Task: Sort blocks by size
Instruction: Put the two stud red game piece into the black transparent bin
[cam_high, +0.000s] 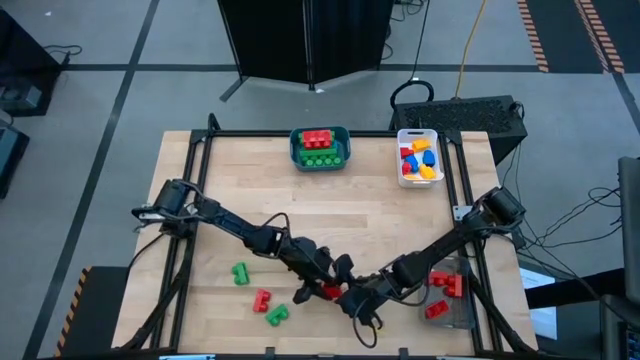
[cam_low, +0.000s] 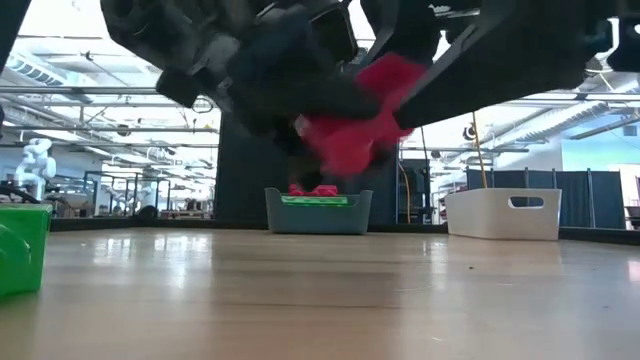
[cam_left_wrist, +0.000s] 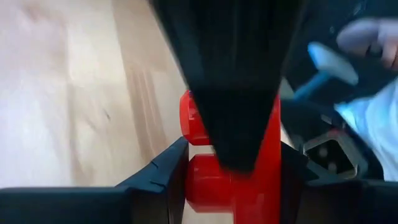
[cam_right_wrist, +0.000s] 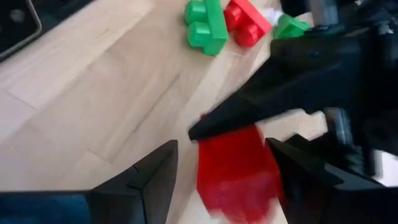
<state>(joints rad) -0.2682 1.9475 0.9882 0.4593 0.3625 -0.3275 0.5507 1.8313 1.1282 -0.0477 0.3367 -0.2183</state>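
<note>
A glossy red studded brick (cam_high: 329, 291) is held above the pale wood-grain worktop (cam_high: 250, 190) near its front edge, where the two dark arms meet. The left gripper (cam_high: 333, 280) is clamped on it — in the left wrist view the matte black fingers (cam_left_wrist: 163, 177) press the brick's smooth flanks, its round studs bulging to one side. The right gripper (cam_high: 352, 298) is set just beside the same brick; in the right wrist view its wedge-shaped fingers (cam_right_wrist: 146, 177) stand apart on either side of the red plastic, and contact cannot be made out.

On the bare planks toward the left front, three small bricks are scattered: a green one (cam_high: 240, 272), a red one (cam_high: 262, 298) and another green one (cam_high: 276, 316). At the back edge a teal bin (cam_high: 320, 149) holds red and green bricks, and a white rectangular bin (cam_high: 419, 158) beside it holds a mix of yellow, blue and red pieces. A clear bin (cam_high: 452, 296) at the right front contains red bricks.
</note>
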